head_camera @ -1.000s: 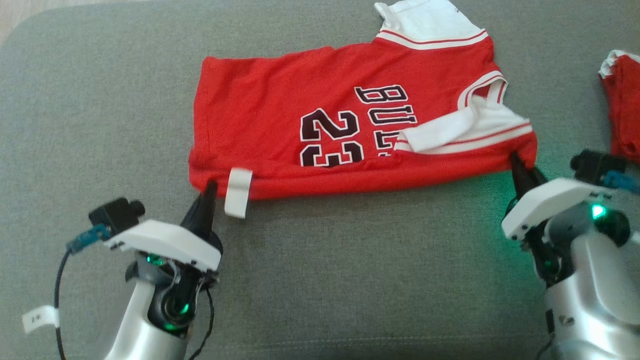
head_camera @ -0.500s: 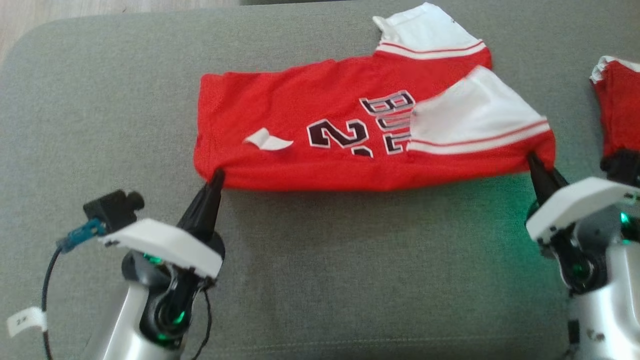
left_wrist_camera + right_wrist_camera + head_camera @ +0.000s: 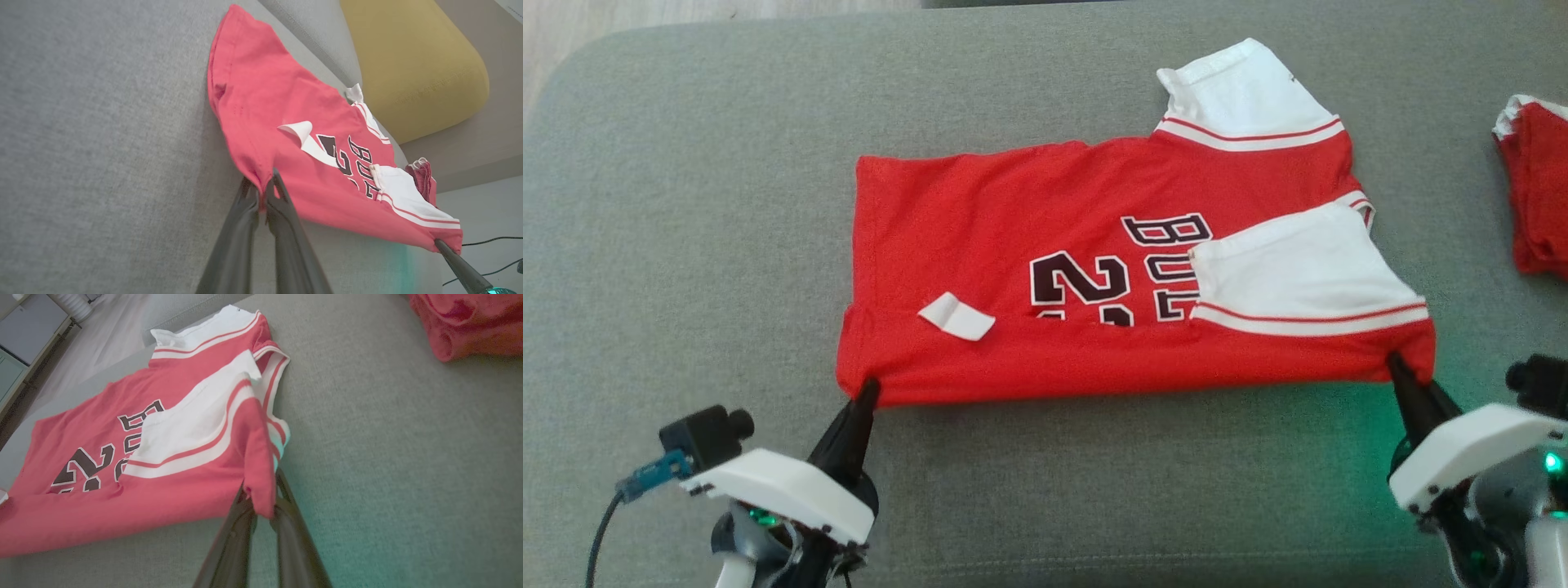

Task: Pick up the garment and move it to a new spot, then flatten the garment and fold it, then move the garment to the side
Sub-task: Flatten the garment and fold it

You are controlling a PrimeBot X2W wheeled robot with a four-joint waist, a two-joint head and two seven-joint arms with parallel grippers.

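right gripper (image 3: 263, 495): two dark fingers pinched onto jersey's near corner | garment: red jersey with white striped sleeves and dark lettering (image 3: 122, 510), one sleeve folded over chest, spread on grey woven upholstery (image 3: 388, 465) | upper right: bunched red cloth (image 3: 470, 322), well apart from jersey

A big grey sofa seat (image 3: 686, 204) has soft, fuzzy cloth. A fat yellow cushion (image 3: 412, 61) sits at the back of it. Past its edge is a light wood floor (image 3: 645, 12). A grey cupboard (image 3: 24, 335) stands by the floor.
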